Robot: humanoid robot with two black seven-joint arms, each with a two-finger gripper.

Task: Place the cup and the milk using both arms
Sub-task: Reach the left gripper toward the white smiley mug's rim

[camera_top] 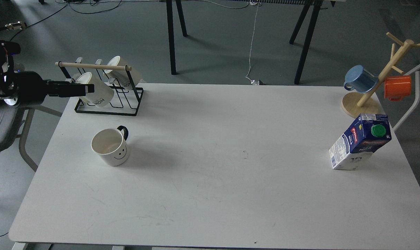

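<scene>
Two task items sit well apart on the white desk (210,194): milk (361,142) upright near the right edge, cup (110,146) upright at left, handle turned away, smiley facing me. Left hand (86,89) hangs over the wire mug rack (107,88), seen side-on and dark; cannot tell whether its fingers are apart or together. Right hand not in view. Judgement: nothing grasped yet. Left hand should drop toward the cup clear of the rack's cream mugs; right must reach the carton squarely, since it is tall and could tip. Mug tree (376,83) with blue and orange mugs stands just behind the carton.
</scene>
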